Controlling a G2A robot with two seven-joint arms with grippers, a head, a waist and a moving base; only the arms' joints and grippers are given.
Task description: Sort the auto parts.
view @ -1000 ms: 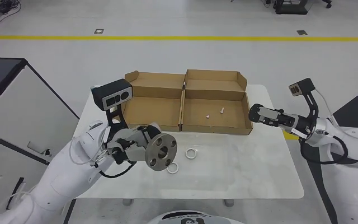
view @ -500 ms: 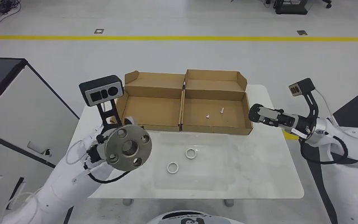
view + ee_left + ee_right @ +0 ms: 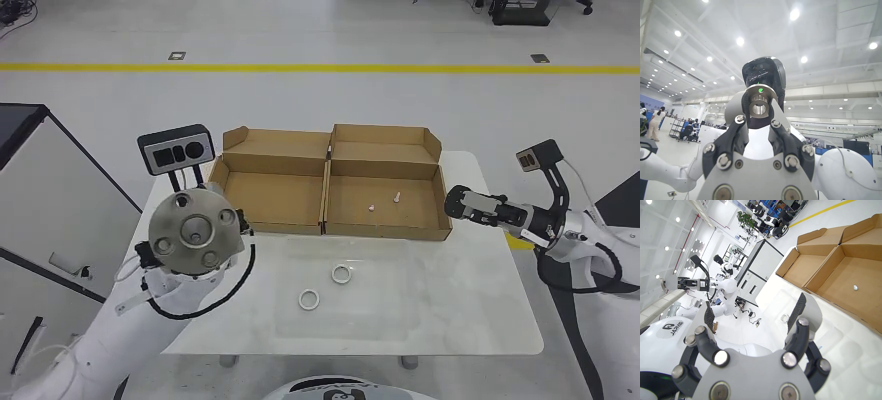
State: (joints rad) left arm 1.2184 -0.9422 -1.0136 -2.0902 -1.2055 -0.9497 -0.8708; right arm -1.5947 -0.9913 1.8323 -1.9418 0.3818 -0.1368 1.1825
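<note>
My left pincer [image 3: 759,110] is clamped on the hub of the steel flange [image 3: 195,232]. I hold it high over the desk's [image 3: 450,320] left edge, bolt-hole face up toward my head, probably to judge which box suits it. To its right, the nearer white ring [image 3: 309,298] and the farther white ring [image 3: 342,273] lie apart, unsorted. Beyond them is the left cardboard box [image 3: 270,195], with a low front wall to cross. The right cardboard box [image 3: 420,222] holds two small bolts [image 3: 371,208]. My right pincer [image 3: 755,309] hangs spread wide beside that box's near corner, well apart from the flange.
</note>
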